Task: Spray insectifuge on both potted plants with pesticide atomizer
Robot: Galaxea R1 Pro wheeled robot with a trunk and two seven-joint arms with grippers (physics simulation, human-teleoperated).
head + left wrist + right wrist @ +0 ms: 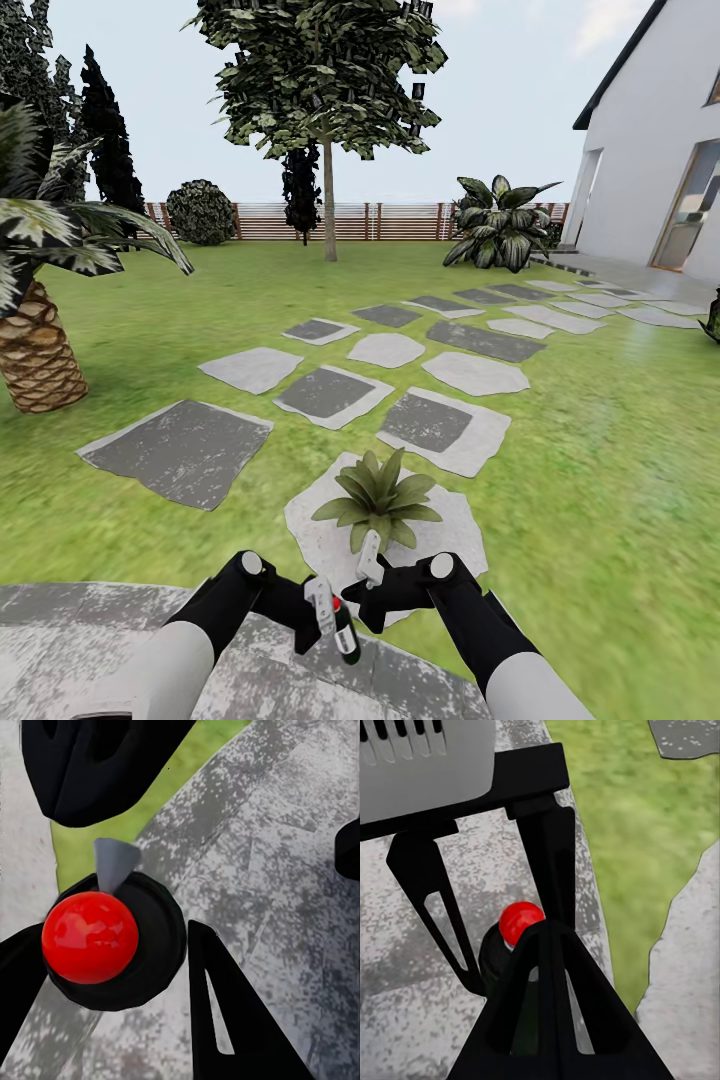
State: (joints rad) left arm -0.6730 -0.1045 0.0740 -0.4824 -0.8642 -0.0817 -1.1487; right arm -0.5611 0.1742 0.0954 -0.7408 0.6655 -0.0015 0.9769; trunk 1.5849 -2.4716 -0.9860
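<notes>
One potted plant (378, 497) sits on a paving stone, and one pesticide atomizer (344, 629) shows between two hands. Beyond stand one palm (35, 300), several trees (327, 100) and one house (655, 140).

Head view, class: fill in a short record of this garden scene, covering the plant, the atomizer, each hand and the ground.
Plant: one potted plant on a pale slab, just ahead of the hands
Atomizer: dark atomizer with a red top, off the ground
Left hand: left hand shut on the atomizer
Right hand: right hand fingers together, apparently holding nothing
Ground: grey patio, then lawn
</notes>
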